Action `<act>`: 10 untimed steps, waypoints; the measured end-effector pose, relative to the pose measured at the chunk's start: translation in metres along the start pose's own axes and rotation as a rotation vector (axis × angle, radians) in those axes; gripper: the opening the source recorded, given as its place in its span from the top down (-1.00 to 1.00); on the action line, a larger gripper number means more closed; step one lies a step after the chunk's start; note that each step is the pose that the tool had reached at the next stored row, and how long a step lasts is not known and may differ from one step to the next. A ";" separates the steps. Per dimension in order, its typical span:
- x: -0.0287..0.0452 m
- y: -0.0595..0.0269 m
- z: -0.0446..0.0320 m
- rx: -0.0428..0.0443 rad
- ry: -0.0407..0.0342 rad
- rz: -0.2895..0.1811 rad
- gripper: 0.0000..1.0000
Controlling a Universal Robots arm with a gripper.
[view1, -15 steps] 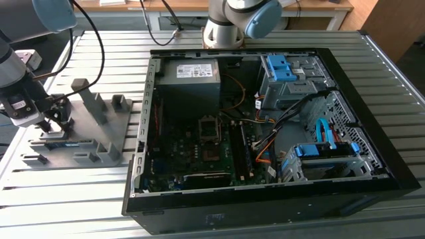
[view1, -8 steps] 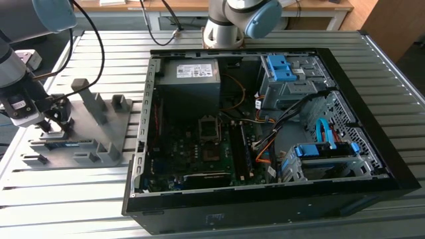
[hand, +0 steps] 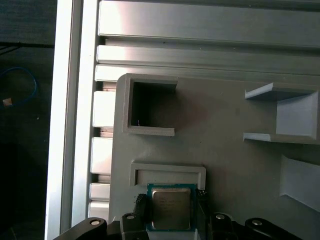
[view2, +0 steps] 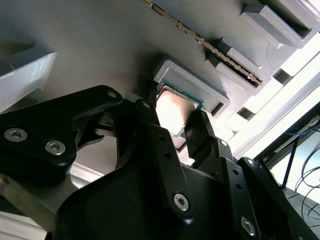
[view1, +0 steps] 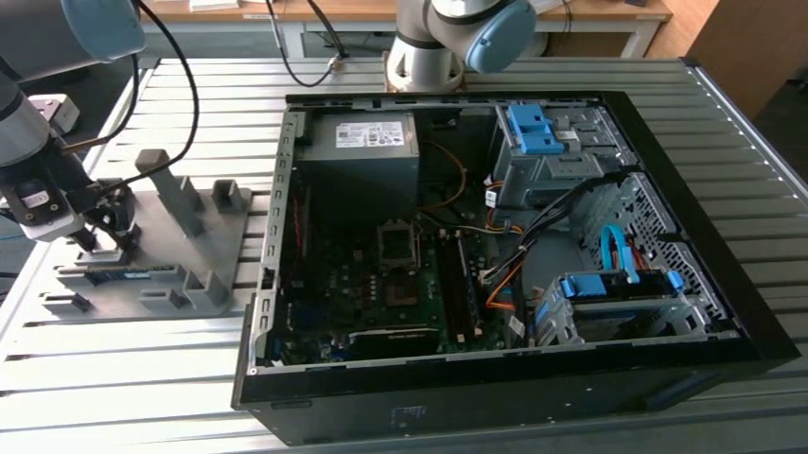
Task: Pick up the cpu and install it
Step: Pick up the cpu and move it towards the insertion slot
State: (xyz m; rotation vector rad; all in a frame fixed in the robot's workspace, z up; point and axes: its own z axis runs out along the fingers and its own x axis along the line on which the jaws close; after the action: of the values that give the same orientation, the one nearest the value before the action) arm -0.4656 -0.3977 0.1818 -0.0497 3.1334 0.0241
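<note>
The cpu (hand: 171, 207) is a small square chip with a pale metal top and a green rim. It lies on the grey fixture plate (view1: 215, 248) at the exterior view's left, against a low U-shaped stop (hand: 167, 170). My gripper (view1: 106, 236) reaches down over that spot. In both wrist views its two black fingers (hand: 140, 209) press on opposite edges of the cpu (view2: 172, 107), so the gripper (view2: 172, 122) is shut on it. The chip looks level, at or just above the plate. The open computer case (view1: 657, 142) lies to the exterior view's right, with the motherboard socket (view1: 396, 246) near its middle.
Grey fixture blocks (view1: 170, 184) stand up from the plate close to my gripper. A long thin memory stick (view2: 210, 47) lies in a slot on the plate. Inside the case are a grey power-supply box (view1: 366, 147), blue drive brackets (view1: 536, 128) and cables. A second robot base (view1: 430, 57) stands behind.
</note>
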 end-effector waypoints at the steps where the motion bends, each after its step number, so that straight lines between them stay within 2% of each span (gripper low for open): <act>1: 0.0000 0.0000 -0.0001 -0.0001 -0.0002 0.000 0.06; 4: -0.0001 0.0001 -0.0039 0.0000 -0.0001 0.000 0.06; 10: -0.0002 0.0003 -0.0199 0.0000 0.0000 0.000 0.06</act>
State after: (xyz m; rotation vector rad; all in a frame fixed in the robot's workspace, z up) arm -0.4656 -0.3977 0.2017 -0.0497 3.1334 0.0241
